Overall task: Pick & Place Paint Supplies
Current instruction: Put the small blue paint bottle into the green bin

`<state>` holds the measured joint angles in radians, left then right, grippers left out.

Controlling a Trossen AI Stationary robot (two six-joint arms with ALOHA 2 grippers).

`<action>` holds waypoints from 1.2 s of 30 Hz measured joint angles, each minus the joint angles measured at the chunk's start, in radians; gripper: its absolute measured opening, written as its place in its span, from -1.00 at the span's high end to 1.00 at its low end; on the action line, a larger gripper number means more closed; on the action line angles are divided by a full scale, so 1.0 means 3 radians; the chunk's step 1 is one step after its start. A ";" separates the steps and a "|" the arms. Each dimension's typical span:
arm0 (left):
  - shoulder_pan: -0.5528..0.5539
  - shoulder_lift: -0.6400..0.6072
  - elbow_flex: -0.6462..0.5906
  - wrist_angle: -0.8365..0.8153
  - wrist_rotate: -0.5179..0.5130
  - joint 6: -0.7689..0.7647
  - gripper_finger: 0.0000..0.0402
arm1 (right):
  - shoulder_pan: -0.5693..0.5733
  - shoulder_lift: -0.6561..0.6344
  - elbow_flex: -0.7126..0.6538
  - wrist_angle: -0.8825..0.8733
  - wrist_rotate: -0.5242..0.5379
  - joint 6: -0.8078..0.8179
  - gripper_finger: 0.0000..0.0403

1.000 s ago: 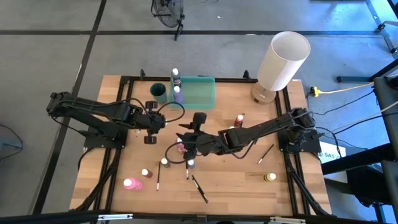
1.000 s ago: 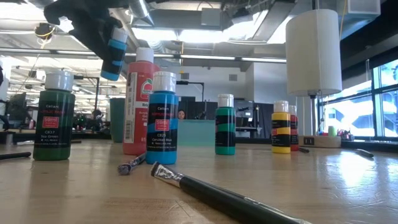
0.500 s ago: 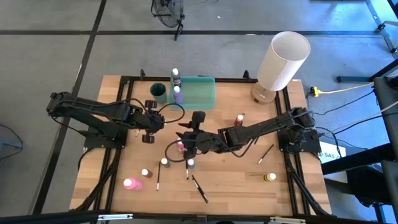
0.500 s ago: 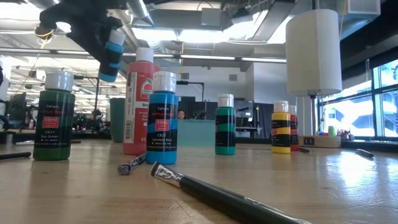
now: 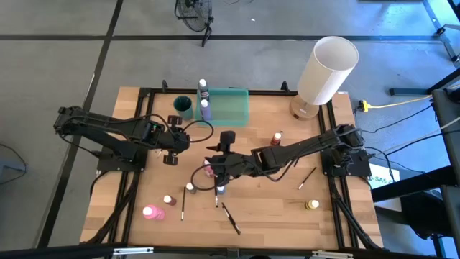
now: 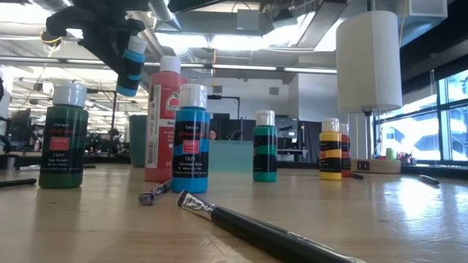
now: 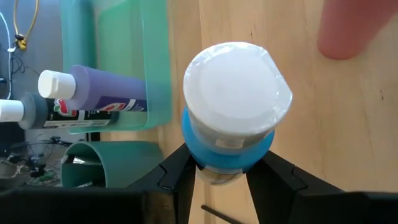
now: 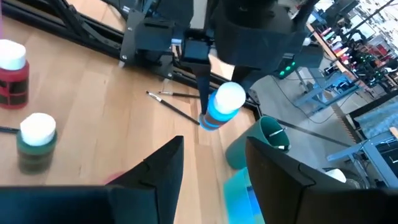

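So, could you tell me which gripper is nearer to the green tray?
The left. The left gripper, shut on a light blue paint bottle, hangs just in front of the green tray, toward its left corner. The right gripper, open, is farther from the tray, toward the table's middle.

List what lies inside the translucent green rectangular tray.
Inside the translucent green rectangular tray, two white-capped paint bottles, one purple and one black, lie by its wall. In the left wrist view, the tray's farther part is out of frame.
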<state>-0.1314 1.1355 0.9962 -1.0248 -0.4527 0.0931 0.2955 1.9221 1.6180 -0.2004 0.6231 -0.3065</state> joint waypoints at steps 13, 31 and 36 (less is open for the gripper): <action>0.0000 0.0000 0.0000 0.0000 -0.0006 -0.0001 0.39 | -0.0081 0.0000 0.0000 -0.0215 -0.0026 0.0429 -0.54; -0.0139 0.0179 0.0000 0.0199 -0.0441 0.0376 0.39 | -0.0269 0.0000 0.0001 0.0087 -0.0265 0.0452 -0.85; -0.0151 0.0307 -0.0001 0.0243 -0.0524 0.0404 0.39 | -0.0370 0.0000 0.0001 -0.0082 -0.0752 0.0500 -0.85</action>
<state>-0.1768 1.2275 0.9958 -0.9519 -0.6099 0.2142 0.1844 1.9221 1.6184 -0.2251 0.3975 -0.1565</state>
